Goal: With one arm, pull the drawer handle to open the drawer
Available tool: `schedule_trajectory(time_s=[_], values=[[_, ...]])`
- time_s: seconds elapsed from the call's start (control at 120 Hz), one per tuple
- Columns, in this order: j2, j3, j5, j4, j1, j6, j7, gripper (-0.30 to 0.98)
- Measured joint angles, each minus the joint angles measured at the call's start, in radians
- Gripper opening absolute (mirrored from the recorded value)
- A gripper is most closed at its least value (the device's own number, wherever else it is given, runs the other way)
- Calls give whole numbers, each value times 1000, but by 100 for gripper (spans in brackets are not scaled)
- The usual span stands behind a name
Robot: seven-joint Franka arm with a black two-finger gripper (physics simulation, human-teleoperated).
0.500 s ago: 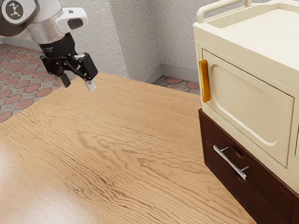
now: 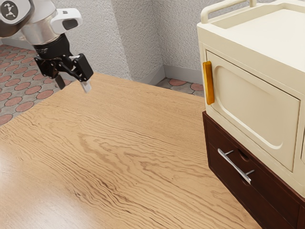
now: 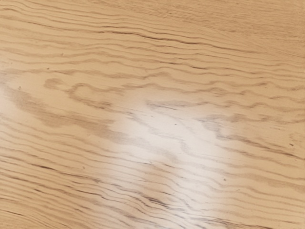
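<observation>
My fingers (image 2: 86, 87) are spread and empty, and the long handle (image 2: 234, 166) runs sideways along the drawer (image 2: 267, 193), well off toward the exterior view's near right.

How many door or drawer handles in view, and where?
2. Silver bar handle on the dark drawer front; orange handle on the cream door above it. Both units run out of the exterior view, so more may be hidden.

A room: textured walls (image 2: 136, 43), tiled floor (image 2: 18, 88)
</observation>
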State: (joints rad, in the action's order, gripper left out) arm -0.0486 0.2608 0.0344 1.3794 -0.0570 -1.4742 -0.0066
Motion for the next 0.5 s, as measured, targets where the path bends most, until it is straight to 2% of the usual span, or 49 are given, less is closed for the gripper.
schedule_trajectory(time_s=[0.167, 0.275, 0.383, 0.5], values=[[-1, 0, 0, -7, -6, 1, 0, 66], [-15, -26, 6, -160, 5, 39, -4, 66], [-13, -89, 3, -202, 10, 69, -43, 66], [-16, -132, -53, -207, -34, 87, -145, 66]])
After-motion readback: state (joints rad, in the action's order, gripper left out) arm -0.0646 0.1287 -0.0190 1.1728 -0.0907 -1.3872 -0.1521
